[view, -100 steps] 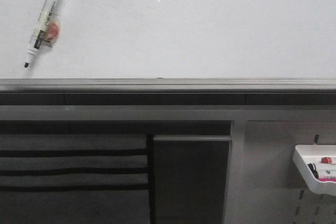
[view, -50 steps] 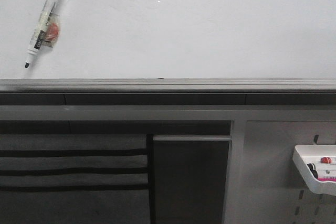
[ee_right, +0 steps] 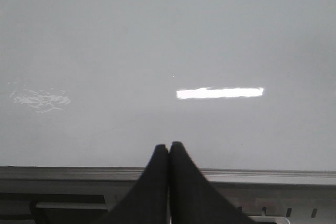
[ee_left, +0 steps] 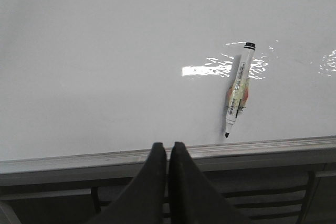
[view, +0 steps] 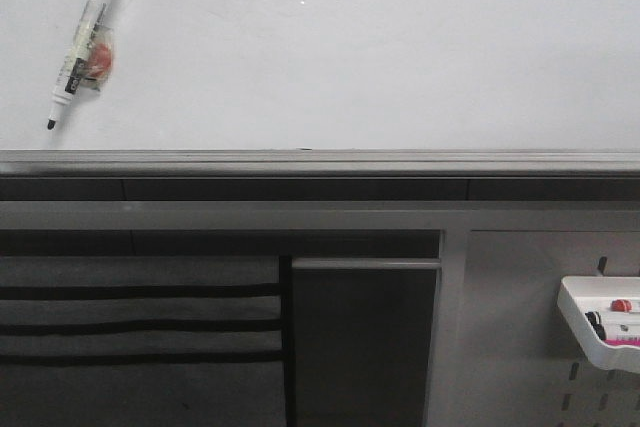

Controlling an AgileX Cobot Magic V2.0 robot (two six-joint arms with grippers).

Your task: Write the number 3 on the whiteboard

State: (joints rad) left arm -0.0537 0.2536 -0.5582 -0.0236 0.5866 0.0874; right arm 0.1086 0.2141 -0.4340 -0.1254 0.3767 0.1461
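Note:
The whiteboard (view: 350, 57) is a large glossy white board with a grey metal edge strip. It also shows in the left wrist view (ee_left: 105, 61) and in the right wrist view (ee_right: 168, 35). No number 3 shows on it. A white marker pen (view: 80, 42) with a black tip lies slanted on the board at the far left; it also shows in the left wrist view (ee_left: 238, 88). My left gripper (ee_left: 168, 146) is shut and empty, over the board's edge strip, to the left of the marker. My right gripper (ee_right: 169, 145) is shut and empty at the edge strip. Neither gripper shows in the front view.
The grey edge strip (view: 320, 162) runs across the front view below the board. A grey pegboard panel (view: 520, 327) with a white tray (view: 600, 322) holding markers is at the lower right. Dark slatted panels (view: 140, 327) are at the lower left.

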